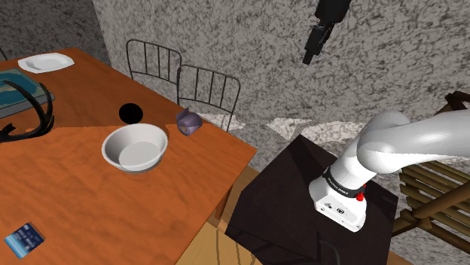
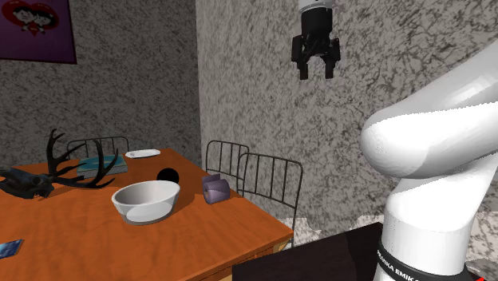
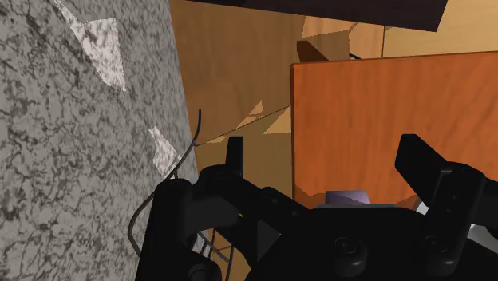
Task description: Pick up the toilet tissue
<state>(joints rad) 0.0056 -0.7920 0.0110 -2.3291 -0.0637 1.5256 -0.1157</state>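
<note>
We begin with the white bowl (image 1: 135, 147) on the orange-brown table (image 1: 83, 196); its inside shows plain and pale down to the bottom. Further along the table, towards the shoulder view's left, a white plate (image 1: 43, 62) lies flat near the far corner; beside it is a teal book or tray (image 1: 13, 94), with a black set of antlers (image 1: 34, 113) resting partly over it. A black ball (image 1: 131, 113) lies just behind the bowl; a small blue card-like thing (image 1: 24, 239) lies near the table's near edge.

The toilet tissue (image 1: 187, 120) appears as a small purplish-grey lump; it lies on the table near the edge by the chairs, just beside the bowl but apart from it, on the shoulder view's right of the bowl. In the wrist view we see it (image 3: 347, 197) past the hand's body, between the two fingers and well below them.

The gripper (image 2: 316, 76) hangs high in front of the mottled grey wall (image 2: 239, 72), well above the table; its jaws stand wide apart and clasp nothing.

Two wire-backed chairs (image 1: 209, 89) stand against the table's far side; the black stand (image 1: 301, 188) bears the arm's base; a slatted wooden frame (image 1: 441, 196) is beyond it; a purple picture (image 2: 36, 28) hangs on the wall.
</note>
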